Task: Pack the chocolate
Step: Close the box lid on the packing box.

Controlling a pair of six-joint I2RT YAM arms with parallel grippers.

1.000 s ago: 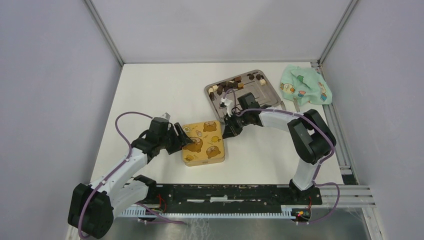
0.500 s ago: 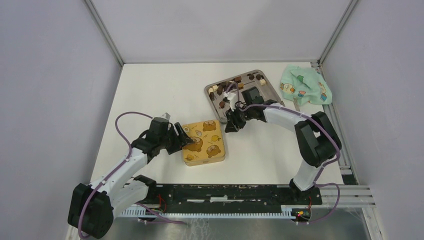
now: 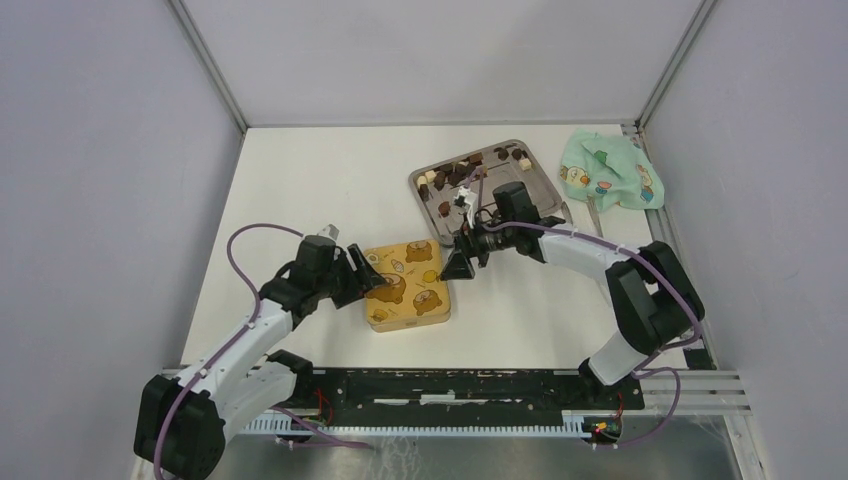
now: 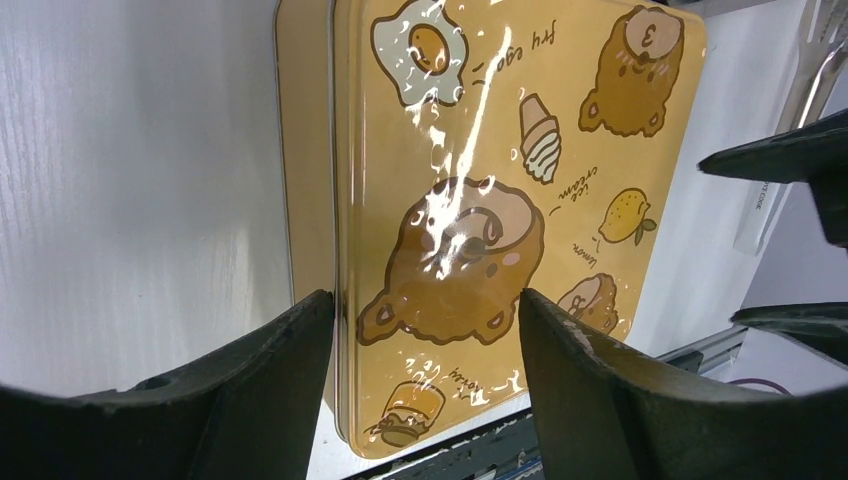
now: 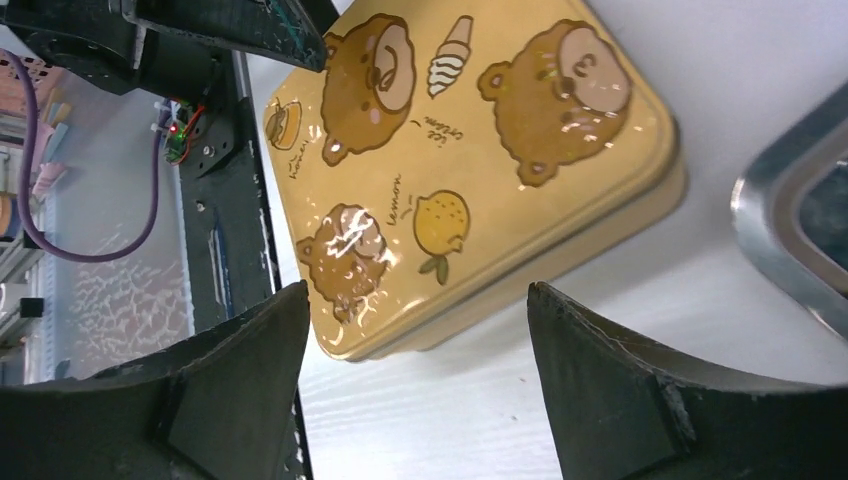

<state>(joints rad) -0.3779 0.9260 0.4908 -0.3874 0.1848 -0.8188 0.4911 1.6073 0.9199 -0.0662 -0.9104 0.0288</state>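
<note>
The chocolate (image 3: pixel 462 171) lies as several small dark, light brown and cream pieces along the far-left side of a steel tray (image 3: pixel 530 190). A gold square tin (image 3: pixel 405 287) with bear drawings sits closed on the table between my two grippers. My left gripper (image 3: pixel 374 283) (image 4: pixel 425 335) is open, its fingers (image 4: pixel 270 370) spread over the left part of the tin's lid (image 4: pixel 470 200). My right gripper (image 3: pixel 457 264) (image 5: pixel 415 305) is open and empty, low over the table just right of the tin (image 5: pixel 450 170), apart from it.
A green patterned cloth (image 3: pixel 608 172) lies at the far right, with a silver utensil (image 3: pixel 592 210) beside the tray. The tray's rim (image 5: pixel 790 235) shows at the right edge of the right wrist view. The black base rail (image 3: pixel 450 385) runs along the near edge.
My right gripper has opened wide and swung to face the tin's right side, its elbow moving out to the right. The left arm has barely moved.
</note>
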